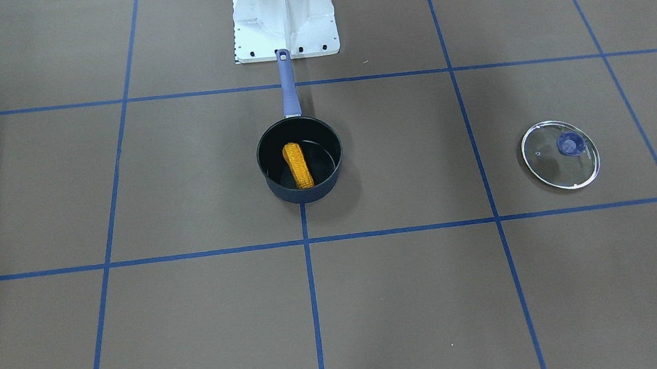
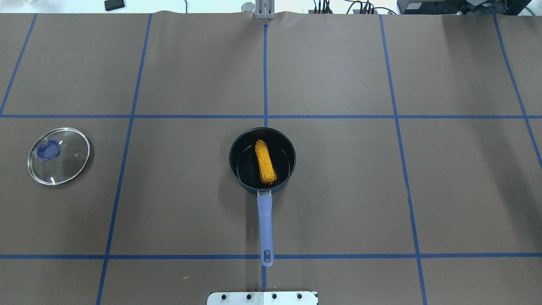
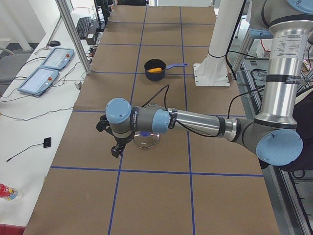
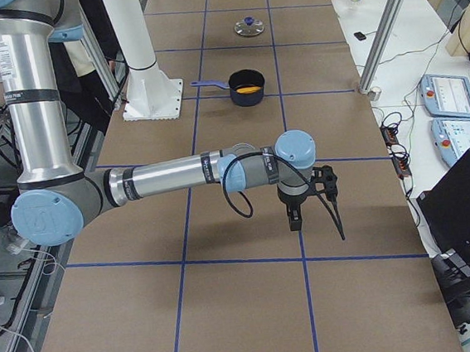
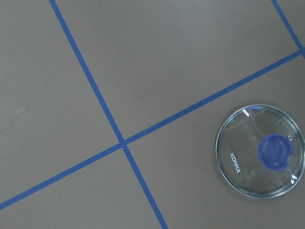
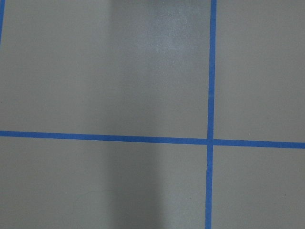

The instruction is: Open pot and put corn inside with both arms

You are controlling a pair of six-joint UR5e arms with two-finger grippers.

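Note:
The dark navy pot [image 1: 301,194] [image 2: 237,149] stands uncovered at the table's middle, its periwinkle handle [image 2: 265,220] pointing toward the robot base. The orange-yellow corn [image 1: 298,165] [image 2: 265,162] lies inside it. The glass lid [image 1: 559,155] [image 2: 58,156] [image 5: 259,150] with its blue knob lies flat on the table on the robot's left, far from the pot. My left gripper [image 3: 113,147] hangs above the table beside the lid. My right gripper [image 4: 301,211] hangs over bare table on the robot's right. Both show only in the side views, and both are open.
The robot's white base plate [image 1: 284,16] [image 2: 262,298] sits just behind the handle's end. Blue tape lines grid the brown table. Side benches hold control pendants [image 3: 44,68] [image 4: 450,114] and cables alongside the table.

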